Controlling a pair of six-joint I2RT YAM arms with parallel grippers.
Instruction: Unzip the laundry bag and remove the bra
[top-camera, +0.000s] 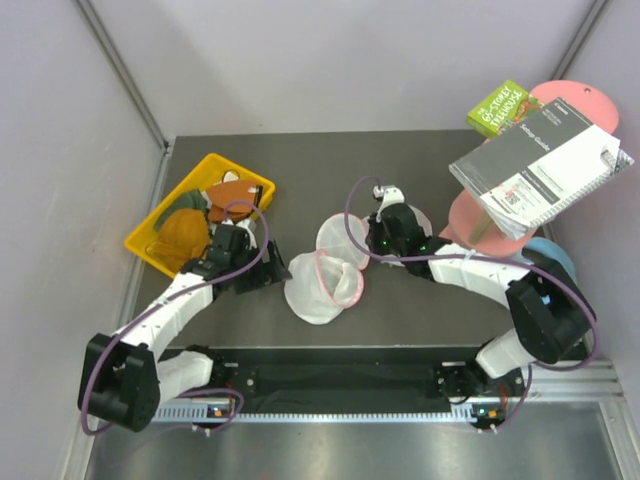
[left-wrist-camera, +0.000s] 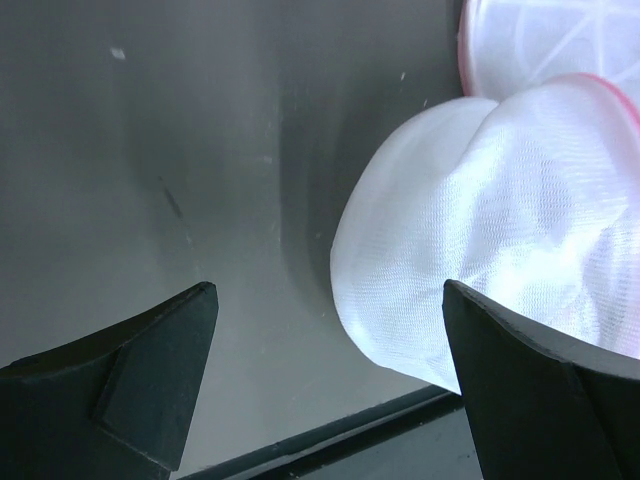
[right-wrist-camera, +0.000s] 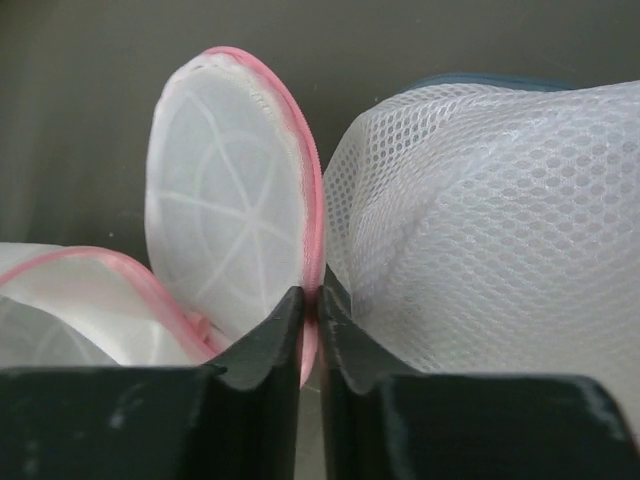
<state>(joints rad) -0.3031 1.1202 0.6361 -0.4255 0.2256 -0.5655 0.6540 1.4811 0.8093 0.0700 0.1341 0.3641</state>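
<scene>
The laundry bag (top-camera: 322, 280) lies unzipped at the table's middle, its two pink-rimmed white mesh halves spread apart. My right gripper (top-camera: 374, 238) is shut on the pink rim (right-wrist-camera: 312, 262) of the upright far half (right-wrist-camera: 230, 200). My left gripper (top-camera: 264, 270) is open and empty just left of the near half, whose white mesh (left-wrist-camera: 490, 230) reaches toward its right finger (left-wrist-camera: 540, 380). I see nothing inside the bag. An orange-yellow fabric piece (top-camera: 182, 232), seemingly the bra, lies in the yellow basket.
The yellow basket (top-camera: 148, 252) at the left also holds dark green and reddish-brown cloth. A plain white mesh dome (right-wrist-camera: 500, 220) sits right beside my right gripper. A stand with a booklet (top-camera: 540, 165), a green box (top-camera: 497, 108) and a blue object (top-camera: 552, 256) crowd the right.
</scene>
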